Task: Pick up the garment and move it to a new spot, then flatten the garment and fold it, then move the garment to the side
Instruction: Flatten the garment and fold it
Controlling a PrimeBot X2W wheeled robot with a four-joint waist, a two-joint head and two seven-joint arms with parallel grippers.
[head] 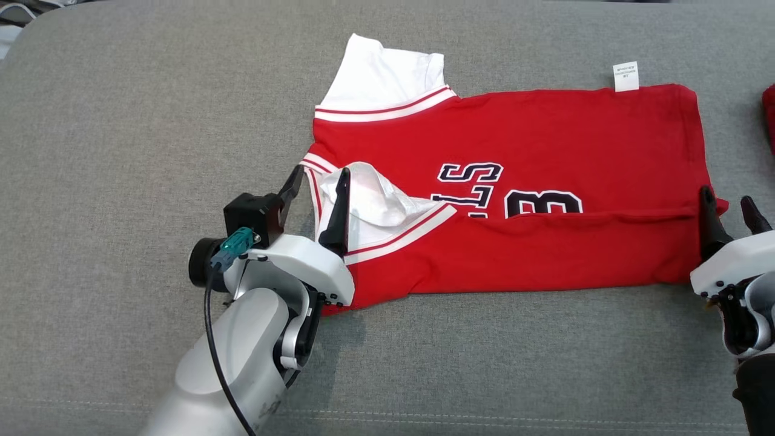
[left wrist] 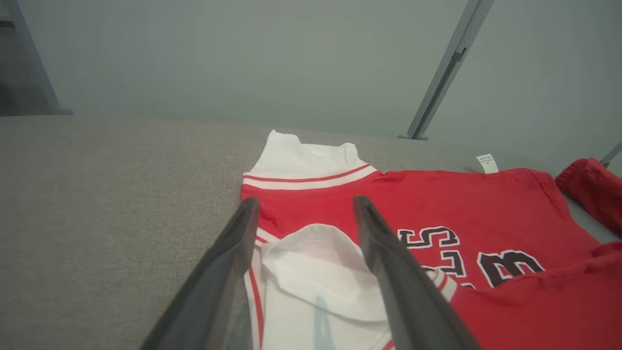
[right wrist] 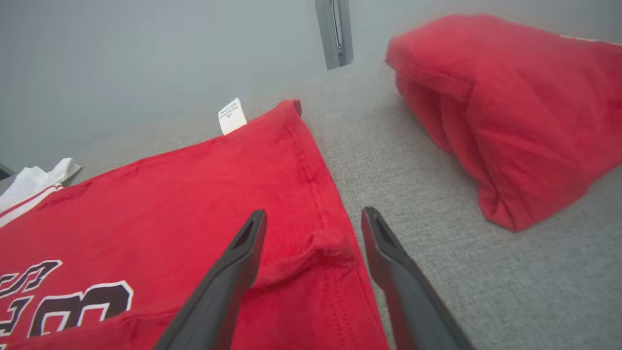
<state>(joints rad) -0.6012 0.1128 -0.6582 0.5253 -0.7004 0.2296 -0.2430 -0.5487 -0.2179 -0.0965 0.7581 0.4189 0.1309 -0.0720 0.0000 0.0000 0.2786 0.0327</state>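
The garment (head: pixel 545 151) is a red jersey with white sleeves, dark lettering and a white tag, lying flat on the grey surface with its near strip folded up over the print. My left gripper (head: pixel 318 181) stands open at the jersey's left end, its fingers either side of the folded white sleeve (left wrist: pixel 316 262). Over the jersey's right hem corner (right wrist: pixel 316 248), my right gripper (head: pixel 726 203) is open too, with nothing clamped between the fingers. The left gripper (left wrist: pixel 306 214) and the right gripper (right wrist: pixel 313 223) both show spread fingers in their wrist views.
A second red cloth bundle (right wrist: pixel 510 112) lies on the grey padded surface (head: pixel 121 151) just right of the jersey, its edge (head: pixel 769 115) showing at the right border. A metal post (left wrist: pixel 447 68) stands behind.
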